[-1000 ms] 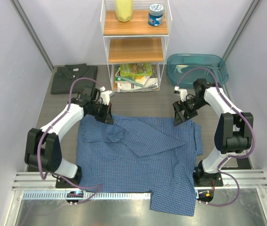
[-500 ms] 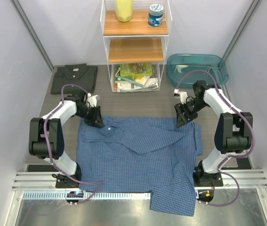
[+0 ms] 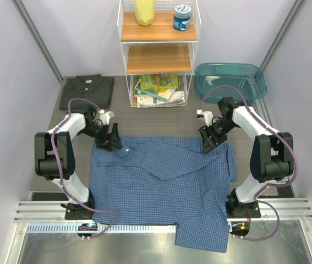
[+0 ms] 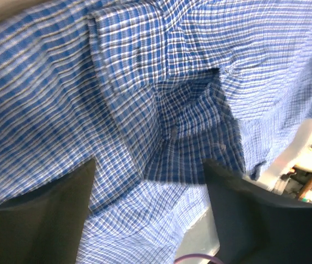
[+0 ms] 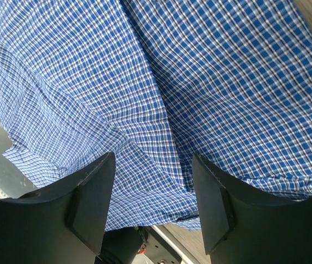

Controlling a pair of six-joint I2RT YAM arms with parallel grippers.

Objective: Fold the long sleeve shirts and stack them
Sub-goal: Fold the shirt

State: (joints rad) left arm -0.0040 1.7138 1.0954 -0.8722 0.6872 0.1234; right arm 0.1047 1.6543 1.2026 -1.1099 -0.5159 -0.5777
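The blue checked shirt (image 3: pixel 161 181) lies spread across the middle of the table, one sleeve folded over its chest and the other hanging over the near edge. My left gripper (image 3: pixel 113 144) is low at the shirt's far left corner. It stands open in the left wrist view (image 4: pixel 150 165), with rumpled checked cloth (image 4: pixel 189 110) below and nothing pinched. My right gripper (image 3: pixel 209 142) sits at the far right corner, open (image 5: pixel 153 159) just above the cloth (image 5: pixel 211 71). The dark grey shirt (image 3: pixel 86 91) lies folded at the back left, away from both grippers.
A white wire shelf (image 3: pixel 158 55) stands at the back centre with a yellow object (image 3: pixel 144 11) and a blue jar (image 3: pixel 181 16) on top and magazines (image 3: pixel 158 88) at its foot. A teal tub (image 3: pixel 230 80) is at the back right. A metal rail (image 3: pixel 161 212) runs along the near edge.
My left gripper went from shut on a raised fold of the blue shirt to open, moving left and down, and the fold now lies flatter. My right gripper narrowed slightly and shifted a little toward the near edge.
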